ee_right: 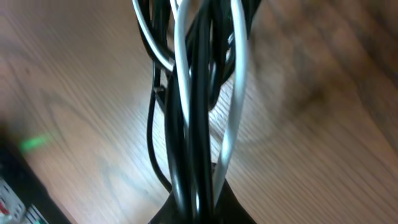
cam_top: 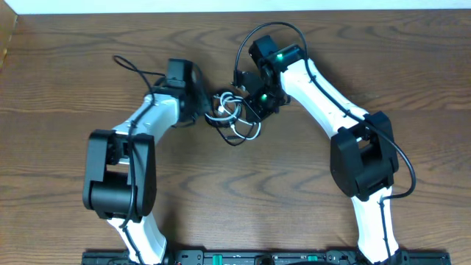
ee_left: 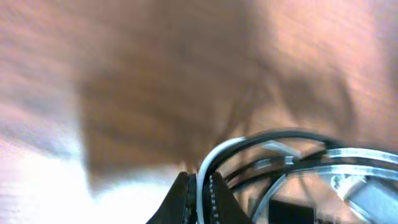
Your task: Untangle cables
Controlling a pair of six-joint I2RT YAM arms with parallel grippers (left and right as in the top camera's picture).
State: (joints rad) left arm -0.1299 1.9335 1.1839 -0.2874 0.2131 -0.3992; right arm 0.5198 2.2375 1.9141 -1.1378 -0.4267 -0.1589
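At centre of brown wooden table (cam_top: 73, 73), thin black cable (ee_right: 202, 93) and thinner white cable (ee_left: 206, 163) lie looped together; left gripper (ee_left: 199, 190) pinched on white cable, right gripper (ee_right: 196, 210) clamped on both, so draw apart slowly without tightening loops.

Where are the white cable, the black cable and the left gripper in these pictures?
white cable (ee_right: 237, 81): right wrist view, on its right-hand strand.
black cable (ee_right: 200, 93): right wrist view, on the dark strands mid-bundle.
left gripper (ee_left: 200, 190): left wrist view, between its fingertips, shut on the white cable.
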